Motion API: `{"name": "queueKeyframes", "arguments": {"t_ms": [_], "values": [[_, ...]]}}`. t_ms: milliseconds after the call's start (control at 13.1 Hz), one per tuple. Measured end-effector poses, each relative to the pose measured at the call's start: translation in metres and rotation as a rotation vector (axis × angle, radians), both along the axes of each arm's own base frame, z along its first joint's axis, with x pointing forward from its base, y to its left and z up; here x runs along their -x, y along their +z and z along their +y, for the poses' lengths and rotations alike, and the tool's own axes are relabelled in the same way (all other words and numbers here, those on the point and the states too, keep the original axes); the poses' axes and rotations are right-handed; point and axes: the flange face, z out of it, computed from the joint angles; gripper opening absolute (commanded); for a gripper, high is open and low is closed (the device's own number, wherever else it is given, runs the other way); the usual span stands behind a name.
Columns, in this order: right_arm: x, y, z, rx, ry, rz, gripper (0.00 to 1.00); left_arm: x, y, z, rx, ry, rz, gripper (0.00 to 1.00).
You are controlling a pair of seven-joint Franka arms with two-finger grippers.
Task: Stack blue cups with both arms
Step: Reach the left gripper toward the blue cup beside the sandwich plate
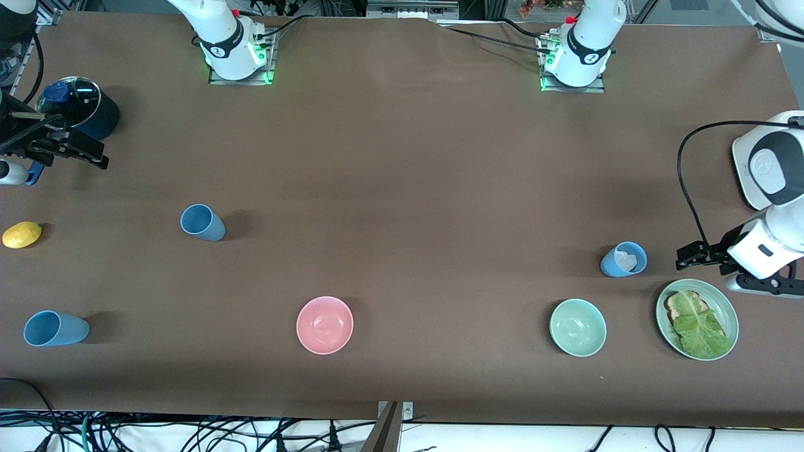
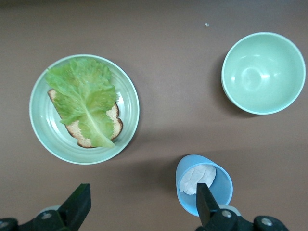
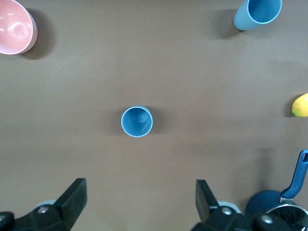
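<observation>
Three blue cups stood apart on the brown counter [image 1: 402, 157] with the pink bowl [image 1: 325, 324] as the fixed mark: one cup [image 1: 202, 222] farther from the front camera than that bowl and toward the right arm's end, a second [image 1: 55, 328] level with the bowl near the counter's edge at that same end, and a third [image 1: 624, 259], holding something crumpled and white, well off toward the left arm's end beside a pale green bowl [image 1: 577, 327] and a plate [image 1: 696, 319] of bread and lettuce. The left end effector [image 1: 689, 256] hung wide open and empty just beside that third cup; the right end effector [image 1: 66, 145] waited, also spread wide and empty, by the dark saucepan [image 1: 80, 107]. The thin plastic tumblers looked light and smooth, likely to tip or slide if nudged, so a grip across the rim or upper wall seemed the surest hold.
</observation>
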Motion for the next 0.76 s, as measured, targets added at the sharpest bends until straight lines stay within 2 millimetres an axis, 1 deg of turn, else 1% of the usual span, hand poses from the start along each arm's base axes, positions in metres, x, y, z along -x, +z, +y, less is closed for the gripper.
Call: {"name": "queueKeyframes", "arguments": {"t_ms": [229,381,763], "values": [[0.0,0.0,0.0,0.0,0.0,0.0,1.0,0.0,-0.035,-0.001,0.044,0.035,0.047,0.95],[0.0,0.0,0.0,0.0,0.0,0.0,1.0,0.0,-0.051,-0.001,0.05,0.047,0.071,0.95],[0.0,0.0,0.0,0.0,0.0,0.0,1.0,0.004,-0.069,-0.001,0.055,0.08,0.103,0.95]]}}
